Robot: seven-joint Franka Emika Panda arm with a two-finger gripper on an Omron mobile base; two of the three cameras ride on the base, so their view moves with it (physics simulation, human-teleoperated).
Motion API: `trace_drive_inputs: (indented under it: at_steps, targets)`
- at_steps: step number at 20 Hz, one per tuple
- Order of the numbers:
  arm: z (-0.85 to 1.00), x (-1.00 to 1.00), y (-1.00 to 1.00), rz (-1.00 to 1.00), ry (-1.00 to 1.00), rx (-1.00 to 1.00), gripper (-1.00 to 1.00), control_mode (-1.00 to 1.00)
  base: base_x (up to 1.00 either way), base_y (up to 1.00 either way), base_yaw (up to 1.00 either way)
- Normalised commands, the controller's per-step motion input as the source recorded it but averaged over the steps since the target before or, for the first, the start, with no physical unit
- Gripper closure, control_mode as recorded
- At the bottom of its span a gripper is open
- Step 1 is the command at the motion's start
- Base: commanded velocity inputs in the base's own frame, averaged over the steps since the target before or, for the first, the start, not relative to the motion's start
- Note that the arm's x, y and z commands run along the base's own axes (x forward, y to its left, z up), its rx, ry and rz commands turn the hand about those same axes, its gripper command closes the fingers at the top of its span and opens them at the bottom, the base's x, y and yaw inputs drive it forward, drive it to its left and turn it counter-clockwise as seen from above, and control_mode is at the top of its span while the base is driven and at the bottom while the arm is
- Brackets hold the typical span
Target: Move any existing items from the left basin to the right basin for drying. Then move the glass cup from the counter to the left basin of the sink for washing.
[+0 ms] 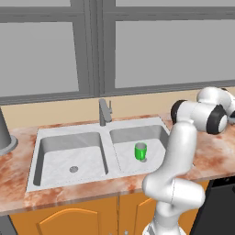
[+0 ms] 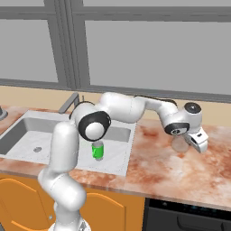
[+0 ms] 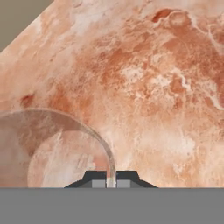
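Observation:
The glass cup (image 2: 180, 144) stands on the counter (image 2: 155, 168) to the right of the sink. In the hand view the glass cup (image 3: 57, 151) lies at the lower left. Its thin rim runs between the fingertips of my gripper (image 3: 111, 181), which is shut on that rim. From the right base view, my gripper (image 2: 188, 143) reaches down at the cup's right side. The green mug (image 1: 140, 151) stands upright in the right basin (image 1: 123, 158), also seen as the mug (image 2: 97, 150) behind my arm. The left basin (image 1: 57, 160) holds nothing but its drain.
A grey faucet (image 1: 104, 112) rises behind the divider. A tall grey canister (image 1: 4, 135) stands on the counter at the far left. A dark appliance front (image 2: 189, 216) sits under the counter at the right. Windows line the back wall.

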Motion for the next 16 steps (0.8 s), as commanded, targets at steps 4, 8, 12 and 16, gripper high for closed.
trace_drive_inputs:
  at_steps: [4,8,12,16]
  targets:
    - [0.49,-0.29,0.27,0.0,0.0,0.0,1.0,-1.0,0.0,0.0,0.0]
    - [0.42,-0.25,0.31,0.0,0.0,0.0,1.0,-1.0,0.0,0.0,0.0]
    - [0.34,-0.31,0.32,0.0,0.0,0.0,1.0,-1.0,0.0,0.0,0.0]
    - [0.32,-0.31,0.44,0.0,0.01,0.0,1.0,-1.0,0.0,0.0,0.0]
